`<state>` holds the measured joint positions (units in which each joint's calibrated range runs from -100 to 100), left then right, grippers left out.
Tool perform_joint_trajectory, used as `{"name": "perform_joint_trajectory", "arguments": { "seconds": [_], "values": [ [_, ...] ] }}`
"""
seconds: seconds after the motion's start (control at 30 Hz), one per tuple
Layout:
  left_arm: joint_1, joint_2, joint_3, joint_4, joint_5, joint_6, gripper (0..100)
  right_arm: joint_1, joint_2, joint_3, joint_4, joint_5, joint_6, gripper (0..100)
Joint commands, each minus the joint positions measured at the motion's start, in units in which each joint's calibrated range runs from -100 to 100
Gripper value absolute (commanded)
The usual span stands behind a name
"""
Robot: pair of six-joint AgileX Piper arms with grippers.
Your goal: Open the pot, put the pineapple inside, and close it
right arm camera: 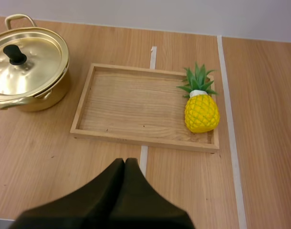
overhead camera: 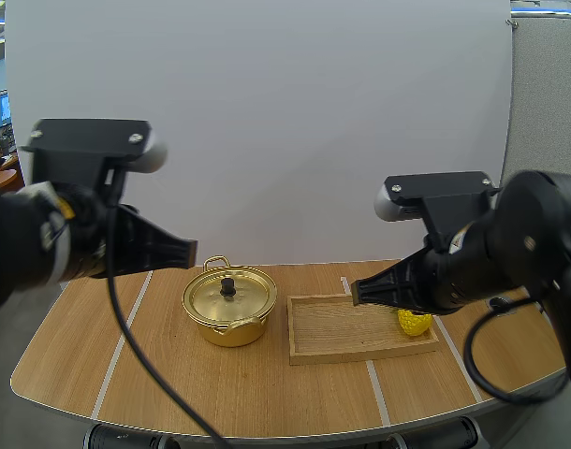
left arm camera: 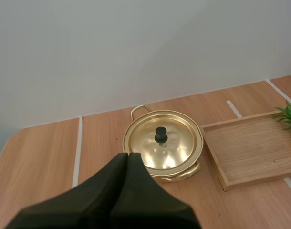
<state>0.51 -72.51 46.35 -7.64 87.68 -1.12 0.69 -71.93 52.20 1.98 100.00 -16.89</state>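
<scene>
Glossy golden metal pot (right arm camera: 28,62) — matt wooden tray (right arm camera: 136,102), wood-grain table (right arm camera: 50,171).

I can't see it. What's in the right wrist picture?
A yellow pineapple lies inside a wooden tray, at the end farthest from a gold pot with its lid on. The right end effector, shut, hangs over the table beside the tray.
</scene>
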Motion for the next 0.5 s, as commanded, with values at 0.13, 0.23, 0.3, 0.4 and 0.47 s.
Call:
{"name": "perform_joint_trajectory", "arguments": {
  "seconds": [0.13, 0.23, 0.3, 0.4, 0.47],
  "values": [
    [0.0, 12.21, -0.24, -2.54, -5.74, 1.13, 0, -0.16, 5.42, -0.58, -0.25, 0.0, 0.07, 0],
    [0.0, 14.72, -0.24, -2.54, -7.25, 2.51, 9, -0.16, 5.42, -0.58, -0.25, 0.0, 0.07, 0],
    [0.0, 16.07, -0.24, -2.54, -8.08, 2.77, 20, -0.16, 5.42, -0.58, -0.25, 0.0, 0.07, 0],
    [0.0, 17.1, -0.24, -2.54, -8.43, 2.77, 46, -0.16, 5.42, -0.58, -0.51, 0.0, 0.07, 0],
    [0.0, 17.21, -0.24, -2.66, -8.43, 2.77, 69, -0.16, 5.42, -0.58, -0.99, 0.0, 0.07, 10]
  ]
}}
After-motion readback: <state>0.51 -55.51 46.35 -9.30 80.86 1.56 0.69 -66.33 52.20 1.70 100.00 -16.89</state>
